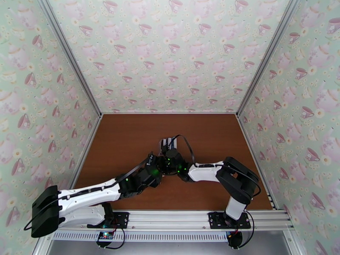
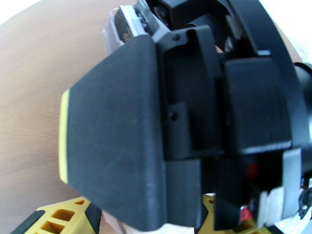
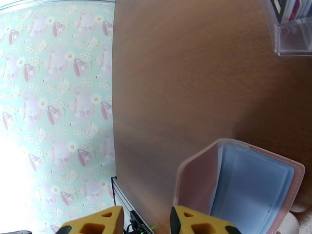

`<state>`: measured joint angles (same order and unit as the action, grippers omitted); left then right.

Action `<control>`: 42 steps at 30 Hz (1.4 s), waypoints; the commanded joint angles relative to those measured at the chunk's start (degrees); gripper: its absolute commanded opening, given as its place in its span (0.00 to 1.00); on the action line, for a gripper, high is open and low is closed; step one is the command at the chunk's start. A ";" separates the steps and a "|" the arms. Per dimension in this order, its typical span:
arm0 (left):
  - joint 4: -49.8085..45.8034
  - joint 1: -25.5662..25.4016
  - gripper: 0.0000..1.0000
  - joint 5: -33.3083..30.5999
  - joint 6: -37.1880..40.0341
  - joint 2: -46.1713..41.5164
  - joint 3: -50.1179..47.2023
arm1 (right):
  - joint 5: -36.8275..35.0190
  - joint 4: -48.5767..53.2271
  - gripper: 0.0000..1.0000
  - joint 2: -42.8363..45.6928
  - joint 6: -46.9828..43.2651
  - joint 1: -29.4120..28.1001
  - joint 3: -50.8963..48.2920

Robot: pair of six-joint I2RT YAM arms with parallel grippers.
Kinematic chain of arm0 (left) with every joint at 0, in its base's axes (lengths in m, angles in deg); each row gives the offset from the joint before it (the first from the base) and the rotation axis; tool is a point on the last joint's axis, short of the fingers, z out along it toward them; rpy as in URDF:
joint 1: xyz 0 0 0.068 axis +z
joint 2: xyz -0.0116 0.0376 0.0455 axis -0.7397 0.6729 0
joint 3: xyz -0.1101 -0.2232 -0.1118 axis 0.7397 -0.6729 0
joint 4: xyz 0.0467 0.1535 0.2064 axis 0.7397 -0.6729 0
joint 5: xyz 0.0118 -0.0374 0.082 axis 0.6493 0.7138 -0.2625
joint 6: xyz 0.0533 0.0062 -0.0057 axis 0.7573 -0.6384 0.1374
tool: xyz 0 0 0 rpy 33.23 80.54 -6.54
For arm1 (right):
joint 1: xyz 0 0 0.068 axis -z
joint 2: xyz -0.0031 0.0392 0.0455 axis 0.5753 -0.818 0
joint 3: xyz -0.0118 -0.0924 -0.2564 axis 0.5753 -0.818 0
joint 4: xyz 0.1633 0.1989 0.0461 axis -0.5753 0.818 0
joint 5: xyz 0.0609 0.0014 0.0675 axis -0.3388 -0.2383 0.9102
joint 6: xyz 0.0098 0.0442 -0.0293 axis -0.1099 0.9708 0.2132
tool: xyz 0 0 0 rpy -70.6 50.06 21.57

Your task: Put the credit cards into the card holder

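Right wrist: right claw point(image 3: 146, 225), jaws apart, beside open pink folding card holder point(image 3: 195, 176) on brown wooden surface point(image 3: 175, 75); left claw point(image 2: 146, 225) state unclear.

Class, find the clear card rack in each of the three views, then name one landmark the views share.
Top external: clear card rack at mid-table.
Left wrist: top edge, left of centre.
Right wrist: top right corner.
Shared landmark: the brown table under it.

Smooth wood-grain table point(image 3: 175, 75), faint sheen. Matt pink leather-like wallet point(image 3: 195, 180), stitched edge; glossy pale-blue plastic pockets point(image 3: 249, 184) inside. Clear glossy plastic rack point(image 3: 290, 39). Brushed metal rail point(image 1: 170, 217). Matt printed walls point(image 3: 58, 94).
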<state>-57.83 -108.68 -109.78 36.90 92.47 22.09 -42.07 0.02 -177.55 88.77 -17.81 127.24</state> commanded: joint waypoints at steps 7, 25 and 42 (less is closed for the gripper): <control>-5.24 -0.39 0.62 -5.84 -0.34 5.22 3.10 | 1.15 1.37 0.38 -1.59 -0.08 -0.34 1.48; -9.88 -1.76 0.48 -11.20 -3.22 13.35 7.98 | 1.84 -1.09 0.37 -2.24 0.94 -0.33 0.75; -13.22 -2.55 0.24 -12.99 -6.13 16.74 9.79 | -0.52 -0.64 0.37 0.01 1.56 -0.43 -1.95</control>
<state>-70.09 -110.58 -121.93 30.41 108.47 30.04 -41.72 0.04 -179.00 89.32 -17.70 126.89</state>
